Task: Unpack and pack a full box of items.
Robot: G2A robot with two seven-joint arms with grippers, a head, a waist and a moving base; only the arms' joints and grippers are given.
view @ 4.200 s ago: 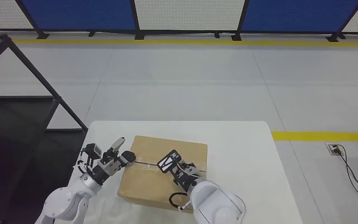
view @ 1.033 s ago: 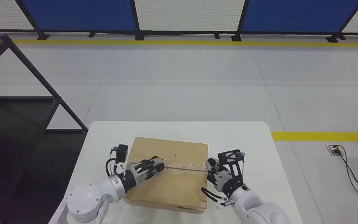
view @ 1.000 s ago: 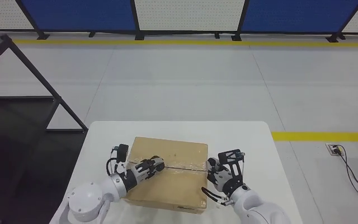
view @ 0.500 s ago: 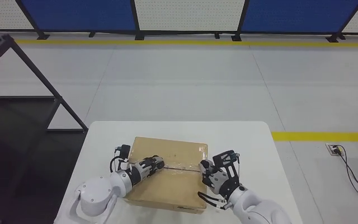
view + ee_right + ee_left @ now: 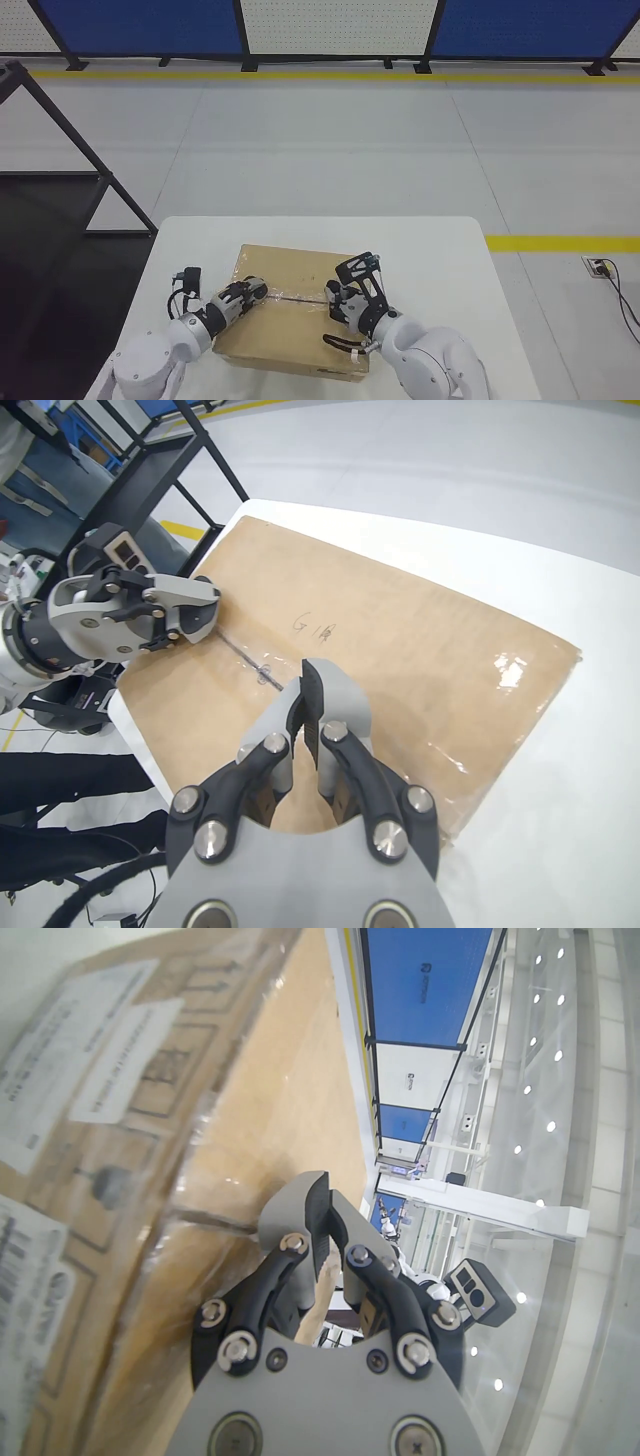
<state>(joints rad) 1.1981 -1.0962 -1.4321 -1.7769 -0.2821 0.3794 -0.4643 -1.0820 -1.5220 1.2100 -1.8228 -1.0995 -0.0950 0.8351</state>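
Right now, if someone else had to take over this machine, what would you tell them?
Brown cardboard box on the white table, flaps closed, its top seam taped clear.
Left gripper: shut, tip at the seam's end by the box edge.
Right gripper: shut, over the seam mid-box.
Done: nothing unpacked yet.
To do: open the seam, unpack the items, repack.
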